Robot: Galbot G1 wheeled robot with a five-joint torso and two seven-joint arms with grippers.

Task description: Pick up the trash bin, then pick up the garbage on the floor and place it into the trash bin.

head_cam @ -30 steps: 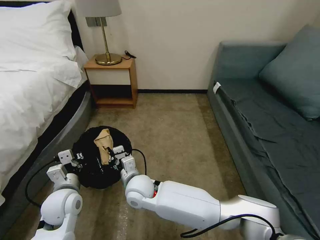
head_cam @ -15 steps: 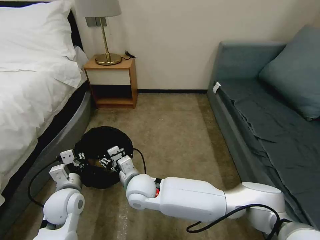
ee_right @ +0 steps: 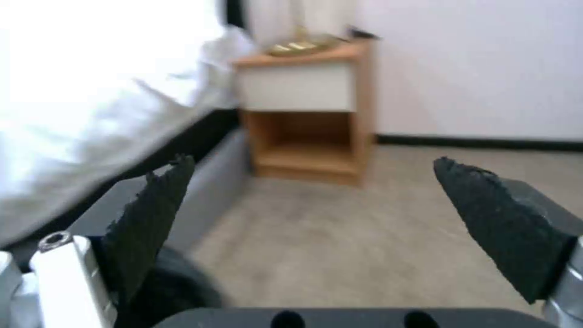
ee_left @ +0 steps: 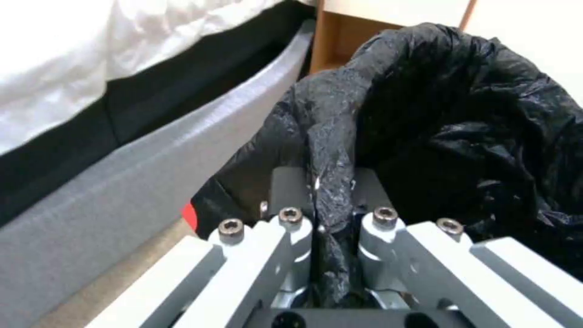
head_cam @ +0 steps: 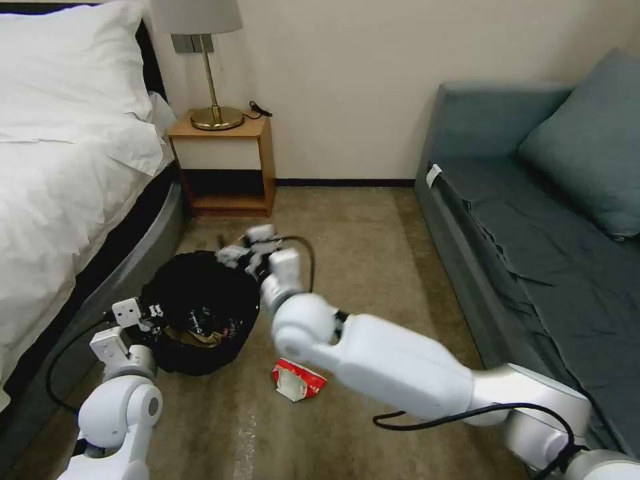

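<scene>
Beige carpet [head_cam: 360,253] is bounded by a bed [head_cam: 60,180], nightstand [head_cam: 223,163] and sofa [head_cam: 533,220]. The bin [head_cam: 200,313] liner is pinched by the left gripper [ee_left: 331,205]; the right gripper [ee_right: 316,218] is spread empty beyond it. A red-white packet [head_cam: 298,380] is in full view near the right arm.

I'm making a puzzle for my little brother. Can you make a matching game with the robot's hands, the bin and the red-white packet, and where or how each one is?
Things:
1. left hand
2. right hand
3. trash bin
4. red-white packet

States:
A. on the carpet near the right arm
B. open and empty
C. beside the bed, with trash inside
D. shut on the bin's black bag

Pairs: 1-D, 2-B, 3-C, 4-A
</scene>
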